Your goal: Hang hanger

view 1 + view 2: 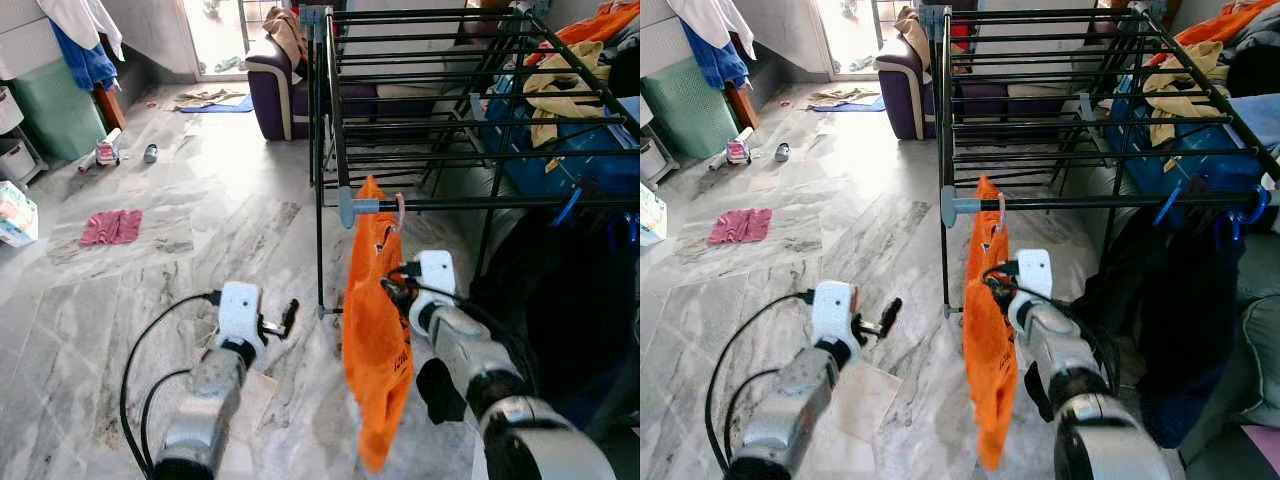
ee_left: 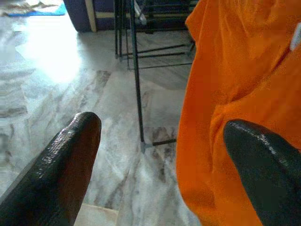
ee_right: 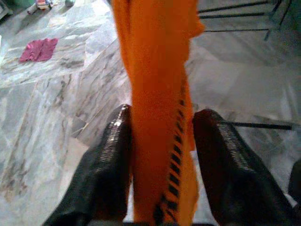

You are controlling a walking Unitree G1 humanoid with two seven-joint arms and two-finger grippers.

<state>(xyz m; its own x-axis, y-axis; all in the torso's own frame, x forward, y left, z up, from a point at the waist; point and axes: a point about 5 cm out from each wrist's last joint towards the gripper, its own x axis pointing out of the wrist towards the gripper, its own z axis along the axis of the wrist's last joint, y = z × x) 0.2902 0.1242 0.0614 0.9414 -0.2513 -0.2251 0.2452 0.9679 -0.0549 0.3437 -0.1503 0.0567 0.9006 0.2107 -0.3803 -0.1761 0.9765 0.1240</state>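
Observation:
An orange garment hangs from a hanger whose pink hook sits over the front rail of a black drying rack. My right gripper is at the garment's upper part. In the right wrist view its fingers stand apart on either side of the orange cloth: one finger touches it and a gap shows at the other. My left gripper hovers open over the floor, left of the garment and empty. The orange cloth hangs just beyond one of its fingertips.
The rack's leg stands between my two grippers. Dark clothes hang on blue hangers at the rail's right end. A purple sofa is behind the rack. A pink cloth lies on the marble floor to the left.

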